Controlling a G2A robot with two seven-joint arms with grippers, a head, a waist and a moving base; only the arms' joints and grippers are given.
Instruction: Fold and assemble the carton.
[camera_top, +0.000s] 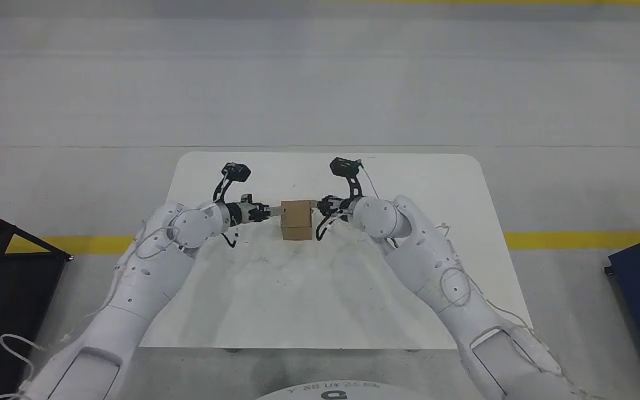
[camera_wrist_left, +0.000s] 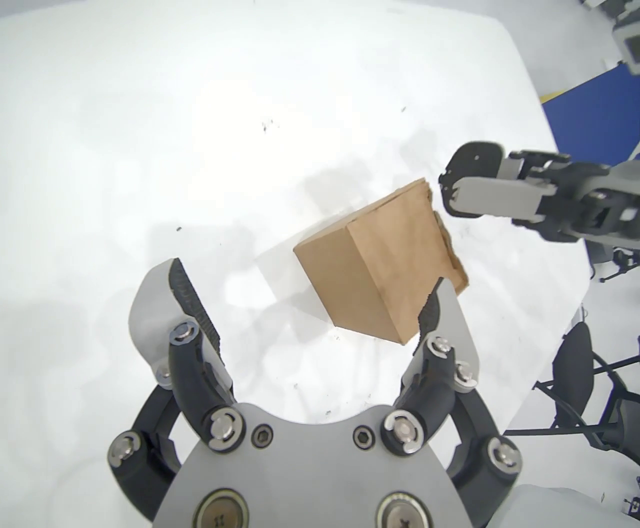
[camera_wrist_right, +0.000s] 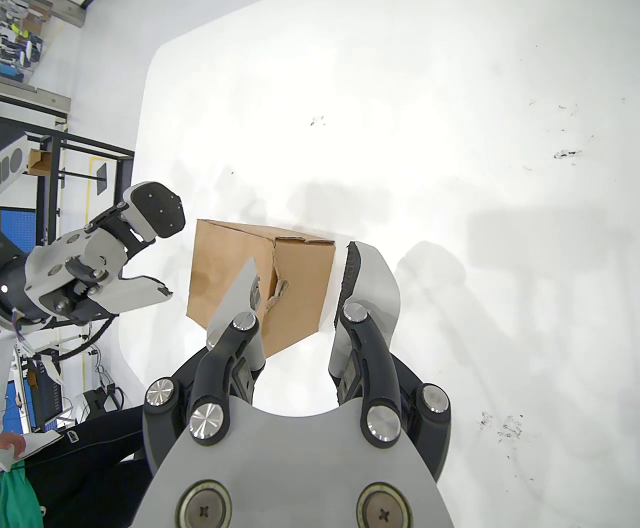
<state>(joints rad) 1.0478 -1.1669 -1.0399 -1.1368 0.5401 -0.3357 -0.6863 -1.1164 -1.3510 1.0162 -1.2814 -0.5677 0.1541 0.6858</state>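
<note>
Brown carton (white table)

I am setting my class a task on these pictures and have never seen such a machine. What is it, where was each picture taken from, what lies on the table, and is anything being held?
This is a robot with two white arms, each ending in a two-fingered gripper. The top view looks down from above the arms onto a white table. The other two pictures come from cameras on the wrists, so each shows its own arm's gripper up close: the left gripper and the right gripper. On the table sits one brown cardboard carton, already folded into a box shape, with a ragged seam on the side facing the right gripper. The grippers face it from opposite sides. Both are open, so nothing is held.
</note>
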